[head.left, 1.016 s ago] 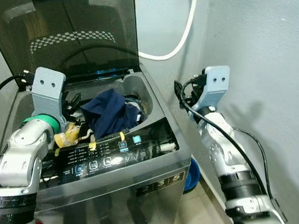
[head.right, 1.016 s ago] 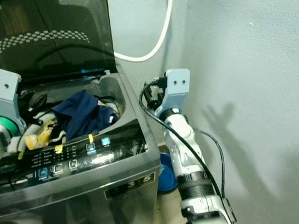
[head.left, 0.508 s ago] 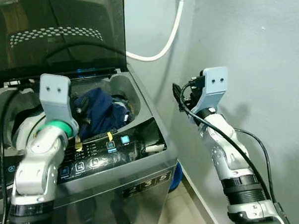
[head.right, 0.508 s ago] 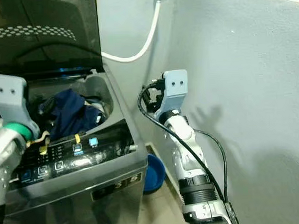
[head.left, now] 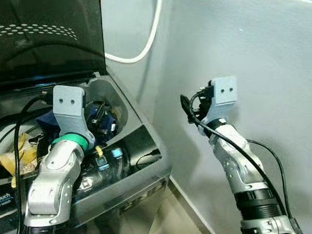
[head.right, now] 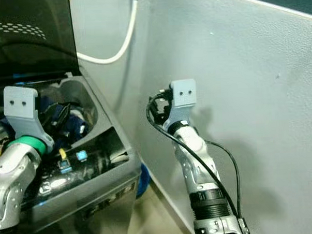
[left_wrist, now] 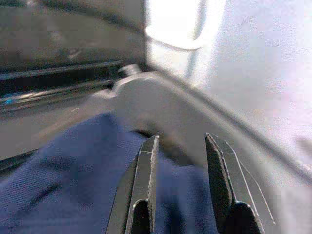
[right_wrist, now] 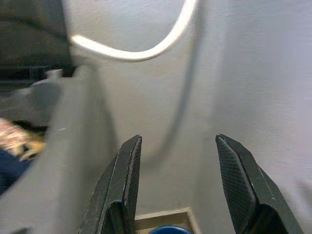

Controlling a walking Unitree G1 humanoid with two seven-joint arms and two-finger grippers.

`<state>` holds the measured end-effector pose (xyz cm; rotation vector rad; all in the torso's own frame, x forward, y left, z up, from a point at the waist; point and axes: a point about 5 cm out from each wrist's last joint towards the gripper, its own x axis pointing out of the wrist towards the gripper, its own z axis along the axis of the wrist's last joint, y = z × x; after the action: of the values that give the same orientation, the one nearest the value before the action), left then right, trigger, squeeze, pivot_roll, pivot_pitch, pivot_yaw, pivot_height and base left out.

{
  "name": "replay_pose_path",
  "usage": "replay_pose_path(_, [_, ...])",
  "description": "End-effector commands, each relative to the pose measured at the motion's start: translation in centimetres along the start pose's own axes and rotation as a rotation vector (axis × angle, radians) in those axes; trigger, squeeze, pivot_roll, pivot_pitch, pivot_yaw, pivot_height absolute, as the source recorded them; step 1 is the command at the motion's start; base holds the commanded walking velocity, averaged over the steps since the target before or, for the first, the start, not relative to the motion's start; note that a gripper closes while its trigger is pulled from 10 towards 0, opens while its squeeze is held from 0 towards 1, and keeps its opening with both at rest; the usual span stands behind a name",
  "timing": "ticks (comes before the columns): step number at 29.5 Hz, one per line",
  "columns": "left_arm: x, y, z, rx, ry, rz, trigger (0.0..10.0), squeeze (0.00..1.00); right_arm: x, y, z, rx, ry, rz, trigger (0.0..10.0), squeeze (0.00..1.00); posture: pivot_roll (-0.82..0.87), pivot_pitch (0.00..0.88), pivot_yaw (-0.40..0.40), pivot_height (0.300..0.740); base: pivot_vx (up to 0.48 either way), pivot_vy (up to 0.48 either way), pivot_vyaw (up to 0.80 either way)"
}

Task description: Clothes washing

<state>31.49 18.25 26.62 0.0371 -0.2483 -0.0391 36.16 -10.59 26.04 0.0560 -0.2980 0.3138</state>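
Two pincers spread and gripping nothing, left pincer (left_wrist: 178,180) hovering over navy garment (left_wrist: 58,170) inside open washing machine (head.left: 139,149), right pincer (right_wrist: 178,187) hanging beside grey wall (head.left: 256,50)

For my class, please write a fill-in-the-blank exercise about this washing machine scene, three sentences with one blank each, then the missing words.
1. The lid of the washing machine stands ____.
2. The left gripper hangs with open fingers above a garment coloured dark ____.
3. The right gripper is held beside the machine, facing a white ____ on the wall.

Missing words: open; blue; hose
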Motion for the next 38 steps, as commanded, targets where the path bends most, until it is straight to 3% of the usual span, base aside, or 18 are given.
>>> replay_pose_path(1, [-0.2,-0.2,-0.1,-0.002,0.007,-0.009,10.0,0.0,-0.3,-0.2,-0.2,-0.007,0.014,-0.001,10.0,0.0,0.01,0.071,-0.093,0.74,0.0,0.0,0.0])
replay_pose_path(18, [-0.3,0.4,0.3,0.057,-0.002,0.019,10.0,0.0,-0.1,0.4,-0.2,0.013,0.008,0.037,10.0,0.0,0.03,0.068,-0.097,0.74,0.0,0.0,0.0])
replay_pose_path(21, [1.2,1.9,1.3,0.173,-0.026,0.06,10.0,0.0,0.0,0.6,0.1,0.03,-0.008,0.052,10.0,0.0,0.04,0.073,-0.096,0.74,0.0,0.0,0.0])
replay_pose_path(22, [1.2,1.9,1.3,0.173,-0.026,0.06,10.0,0.0,0.0,0.6,0.1,0.03,-0.008,0.052,10.0,0.0,0.04,0.073,-0.096,0.74,0.0,0.0,0.0])
replay_pose_path(25, [4.8,4.7,4.0,0.376,-0.029,0.097,10.0,0.0,0.1,0.6,0.7,0.046,-0.037,0.08,10.0,0.0,0.05,0.077,-0.079,0.74,0.0,0.0,0.0])
replay_pose_path(26, [5.5,5.3,4.6,0.403,-0.023,0.106,10.0,0.0,0.1,0.6,0.9,0.046,-0.042,0.091,10.0,0.0,0.04,0.079,-0.071,0.74,0.0,0.0,0.0])
replay_pose_path(29, [5.9,5.6,4.9,0.411,-0.02,0.111,10.0,0.0,0.2,0.7,1.0,0.045,-0.043,0.097,10.0,0.0,0.04,0.079,-0.071,0.74,0.0,0.0,0.0])
replay_pose_path(31, [6.5,5.8,5.1,0.419,0.003,0.103,10.0,0.0,0.1,0.7,1.1,0.04,-0.045,0.107,10.0,0.0,0.04,0.079,-0.052,0.74,0.0,0.0,0.0])
replay_pose_path(32, [7.1,5.8,5.2,0.438,0.039,0.069,10.0,0.0,0.0,0.7,1.2,0.036,-0.046,0.113,10.0,0.0,0.03,0.077,-0.041,0.74,0.0,0.0,0.0])
replay_pose_path(33, [7.6,5.4,4.4,0.428,0.13,-0.037,10.0,0.0,-0.2,0.5,1.4,0.026,-0.043,0.117,10.0,0.0,0.03,0.08,-0.033,0.74,0.0,0.0,0.0])
replay_pose_path(34, [7.6,5.4,4.4,0.428,0.13,-0.037,10.0,0.0,-0.2,0.5,1.4,0.026,-0.043,0.117,10.0,0.0,0.03,0.08,-0.033,0.74,0.0,0.0,0.0])
replay_pose_path(38, [7.1,5.0,0.9,0.299,0.34,-0.155,10.0,0.0,-0.6,0.0,1.2,0.018,-0.033,0.107,10.0,0.0,0.02,0.084,-0.03,0.74,0.0,0.0,0.0])
